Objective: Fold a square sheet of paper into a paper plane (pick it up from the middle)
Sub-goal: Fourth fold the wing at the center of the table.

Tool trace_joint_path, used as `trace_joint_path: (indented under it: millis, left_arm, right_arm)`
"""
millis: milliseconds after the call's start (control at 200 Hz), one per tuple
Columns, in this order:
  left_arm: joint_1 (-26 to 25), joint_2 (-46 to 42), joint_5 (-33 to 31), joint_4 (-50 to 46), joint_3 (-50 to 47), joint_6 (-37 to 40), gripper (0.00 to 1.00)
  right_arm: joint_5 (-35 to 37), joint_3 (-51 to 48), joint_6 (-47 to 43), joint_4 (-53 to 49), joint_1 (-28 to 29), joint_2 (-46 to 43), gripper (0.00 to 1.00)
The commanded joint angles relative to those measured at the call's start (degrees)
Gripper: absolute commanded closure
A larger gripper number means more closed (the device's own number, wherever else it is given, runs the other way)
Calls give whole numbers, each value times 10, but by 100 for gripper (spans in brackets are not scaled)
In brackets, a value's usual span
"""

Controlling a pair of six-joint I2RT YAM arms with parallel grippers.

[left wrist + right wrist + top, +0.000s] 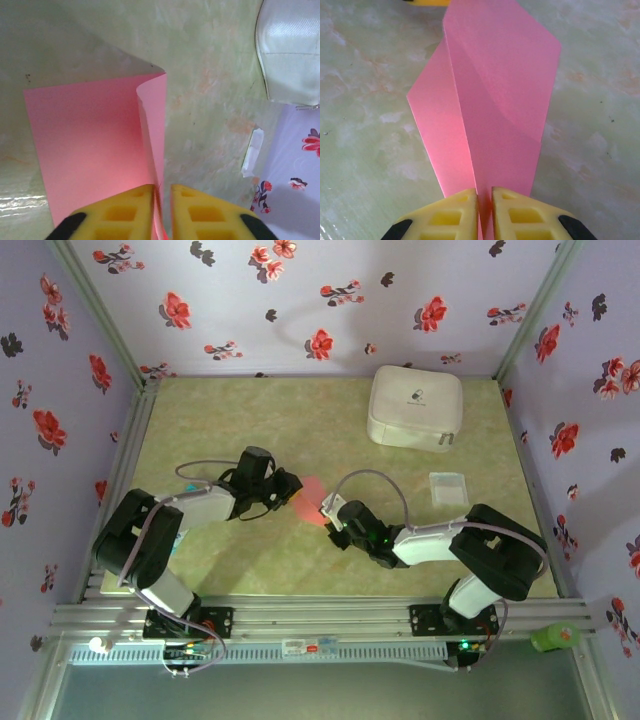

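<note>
While both arms reach low and inward from their bases with elbows bowed outward, the left gripper [287, 487] and the right gripper [332, 512] meet from opposite sides at the one salmon-red sheet of paper [312, 498], which is bent into a loose fold over the middle of the table [250, 420]. Each pair of yellow jaws is nearly closed, pinching the sheet between them. The tabletop is mottled green, walled by lilac flowered panels [300, 300], and it also carries one white case [415, 407] at the far right and one small clear packet [448, 488] near it.
</note>
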Motion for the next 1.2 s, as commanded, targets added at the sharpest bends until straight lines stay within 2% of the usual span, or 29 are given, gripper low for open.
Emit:
trace_joint_path:
  millis: [0,285,445,875,1030,1195]
  left_arm:
    - [5,-5,8,-13,17,13,88]
    - [6,-6,10,-18,21,16,96]
    - [6,-6,10,-18,22,15,97]
    - [6,-6,11,-14,20,10,98]
    - [6,-6,11,-13,20,11,98]
    - [5,-7,11,-13,18,10,98]
  right_arm:
    - [10,-8,25,-7,4,3,84]
    - [37,-4,32,-14,4,4,80]
    - [37,-5,34,-13,4,4,78]
    - [29,1,38,0,4,19,78]
    - [28,-5,42,14,4,14,85]
    - [22,-7,43,10,4,6,84]
